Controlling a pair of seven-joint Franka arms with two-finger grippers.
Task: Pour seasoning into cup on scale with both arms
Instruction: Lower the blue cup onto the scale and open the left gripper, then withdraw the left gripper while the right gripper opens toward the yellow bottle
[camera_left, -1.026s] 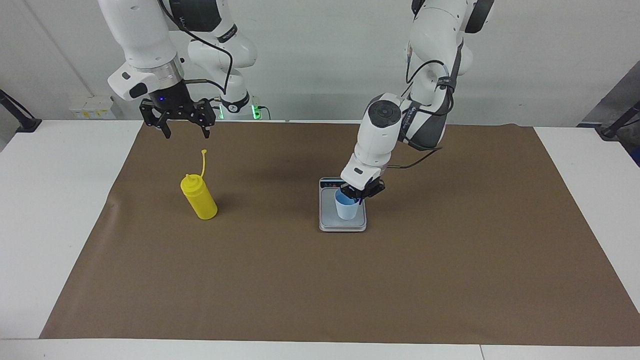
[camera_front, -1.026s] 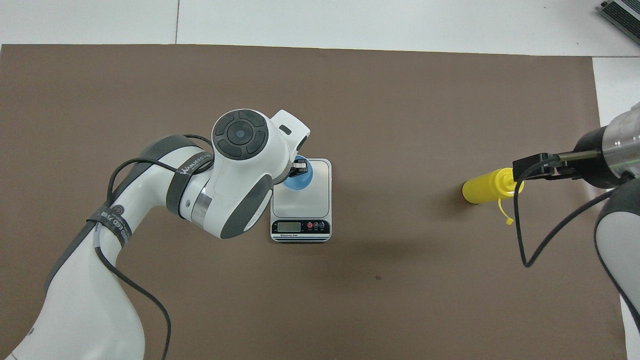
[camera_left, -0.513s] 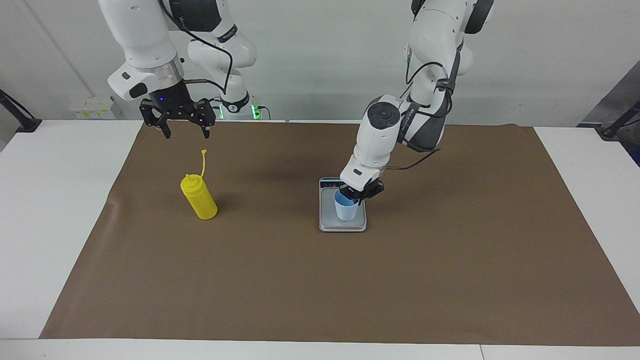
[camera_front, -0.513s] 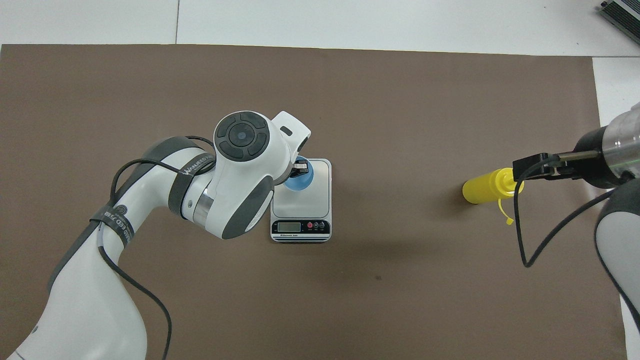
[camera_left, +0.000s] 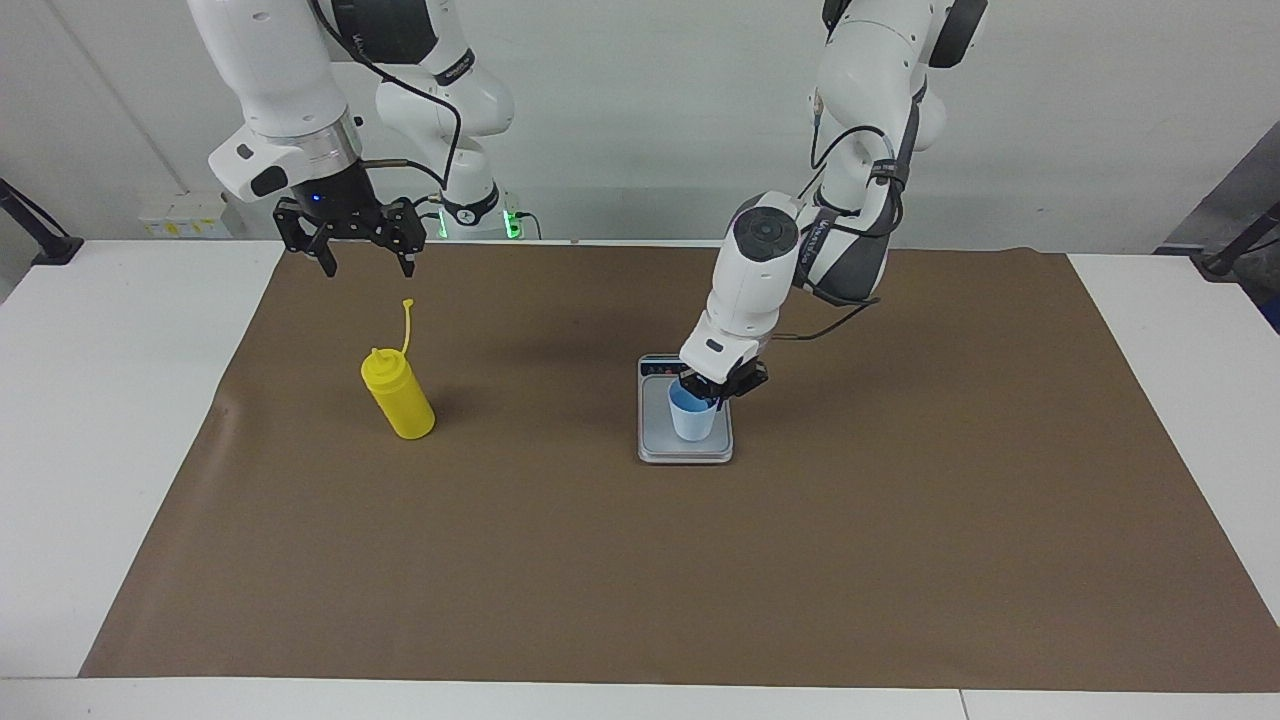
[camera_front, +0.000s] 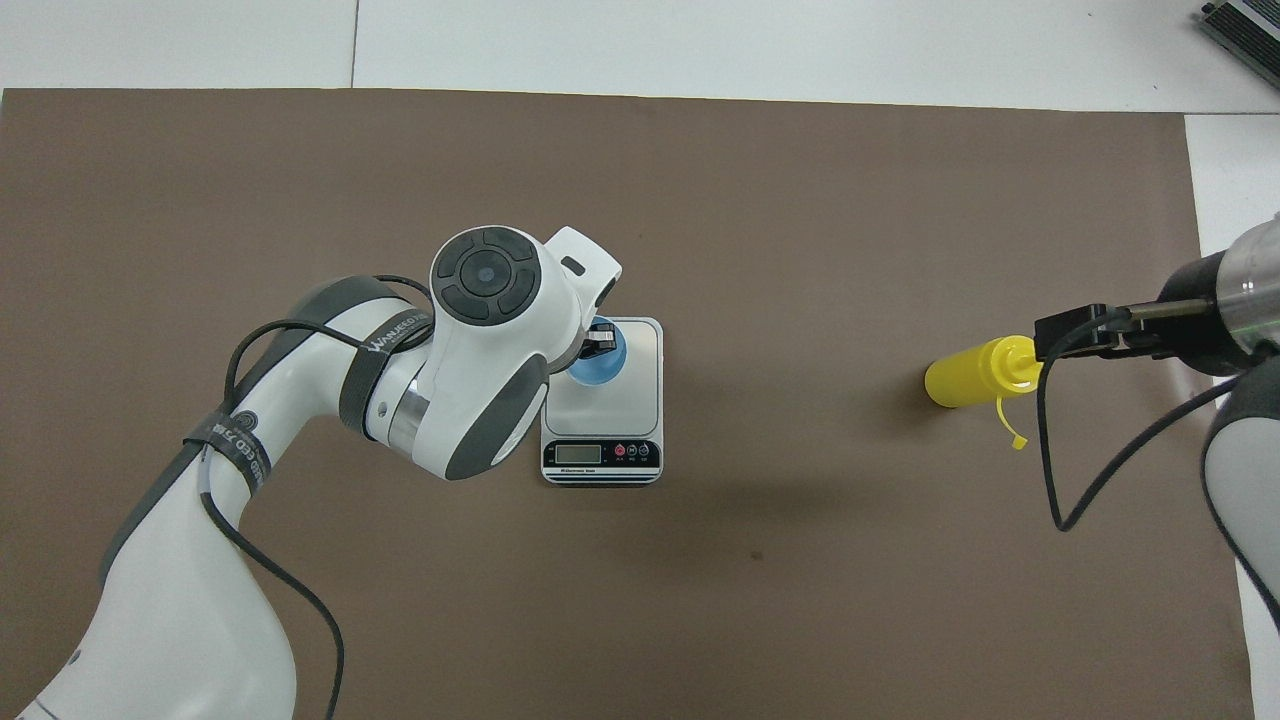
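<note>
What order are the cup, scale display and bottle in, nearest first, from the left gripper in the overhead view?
1. Cup: gripped at its rim by the left gripper, on the scale.
2. Display: on the scale's edge nearest the robots.
3. Bottle: toward the right arm's end.

Your two arms (camera_left: 760, 270) — glossy white jointed shells, dark grey joint bands, looping black cables, lettered straps — each ending in a black two-finger gripper (camera_left: 362, 265).
</note>
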